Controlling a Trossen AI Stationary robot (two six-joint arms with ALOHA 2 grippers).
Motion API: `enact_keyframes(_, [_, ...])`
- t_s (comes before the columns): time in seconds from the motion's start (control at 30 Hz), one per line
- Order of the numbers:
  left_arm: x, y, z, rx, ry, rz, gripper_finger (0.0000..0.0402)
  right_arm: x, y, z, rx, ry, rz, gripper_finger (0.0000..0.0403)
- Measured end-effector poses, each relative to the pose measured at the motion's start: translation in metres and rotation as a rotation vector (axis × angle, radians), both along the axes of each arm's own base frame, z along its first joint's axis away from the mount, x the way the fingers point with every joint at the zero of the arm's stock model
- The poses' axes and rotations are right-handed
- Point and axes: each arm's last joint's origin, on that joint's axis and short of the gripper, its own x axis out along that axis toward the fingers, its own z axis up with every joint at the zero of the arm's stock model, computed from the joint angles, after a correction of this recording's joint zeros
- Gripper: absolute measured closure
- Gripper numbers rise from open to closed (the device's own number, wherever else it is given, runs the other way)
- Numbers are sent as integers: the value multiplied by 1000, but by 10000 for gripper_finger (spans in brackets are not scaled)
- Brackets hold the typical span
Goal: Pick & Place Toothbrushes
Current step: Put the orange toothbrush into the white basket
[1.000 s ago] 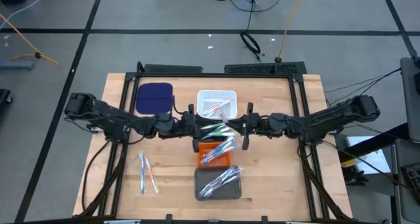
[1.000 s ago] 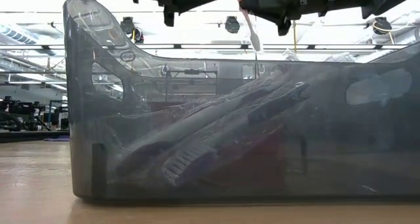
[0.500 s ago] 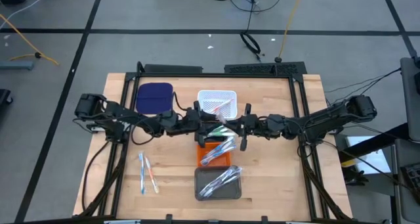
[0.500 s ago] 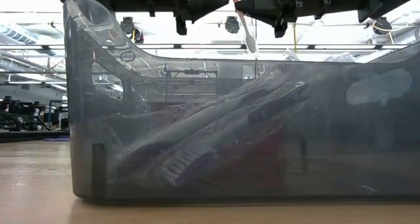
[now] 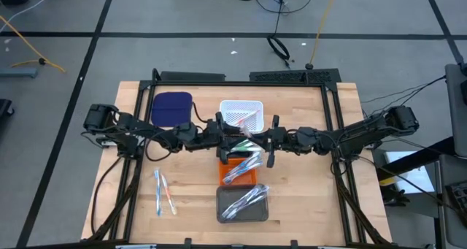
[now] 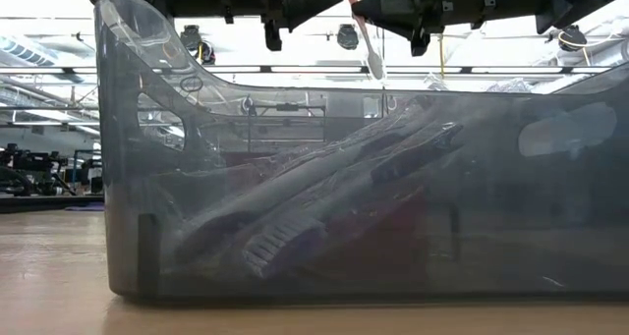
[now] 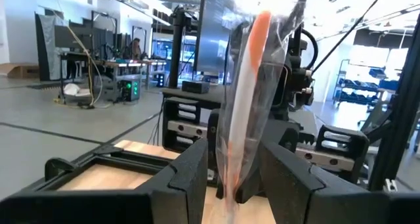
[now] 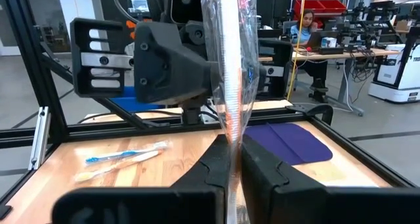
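Note:
A toothbrush in a clear wrapper, orange-red (image 7: 249, 86), stands nearly upright in the air over the middle trays, with my right gripper (image 8: 234, 168) shut on it. My left gripper (image 7: 233, 178) is open and faces the right one. Its two fingers stand on either side of the same toothbrush (image 5: 246, 136); I cannot tell whether they touch the wrapper. Several more toothbrushes lie in the white tray (image 5: 257, 104), the orange tray (image 5: 225, 177) and the grey tray (image 5: 221, 205). Two lie loose on the table (image 5: 164, 193) at the near left. My right gripper pinches the wrapped toothbrush partway along its handle (image 8: 231, 129) between its two fingers. The fingers lie level, come from the table's right side and cross the brush. The brush is lifted clear and slightly tilted, its lower end (image 6: 376, 68) hanging below the fingers.
A dark blue pad (image 5: 171, 108) lies at the far left. In the low view the grey tray's wall (image 6: 550, 227) fills the foreground. The black frame rails (image 5: 241, 77) run around the table. Bare wood lies at the near left and on the right side.
My left gripper has gone toward the table's right, up to the toothbrush that the right gripper holds. Its fingers now stand on either side of the brush. The right gripper and the brush have kept still.

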Motion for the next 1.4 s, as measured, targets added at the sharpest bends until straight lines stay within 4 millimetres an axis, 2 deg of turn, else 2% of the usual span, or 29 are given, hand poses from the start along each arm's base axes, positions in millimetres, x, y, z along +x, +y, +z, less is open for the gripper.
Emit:
enact_keyframes(0.33, [0, 0, 8, 13, -86, 6, 266, 0, 0, 0, 0, 0, 0, 391])
enact_keyframes(0.53, [24, 1, 5, 41, -76, 3, 266, 0, -2, -1, 1, 7, -7, 391])
enact_keyframes(0.77, [30, 4, 2, 45, -66, 12, 268, 0, -2, -2, -1, 24, -7, 391])
enact_keyframes(0.9, [31, 3, 2, 46, -59, 8, 302, 0, -2, -3, -3, 30, -7, 391])
enact_keyframes(1.07, [31, 3, 1, 72, -50, -38, 386, 0, -1, -3, -3, 31, -4, 390])
enact_keyframes(1.23, [31, 6, 0, 72, -42, -50, 393, 0, -2, -4, -6, 37, -4, 381])
enact_keyframes(1.4, [32, 9, -1, 68, -11, -52, 395, 0, -2, -6, -28, 63, -15, 346])
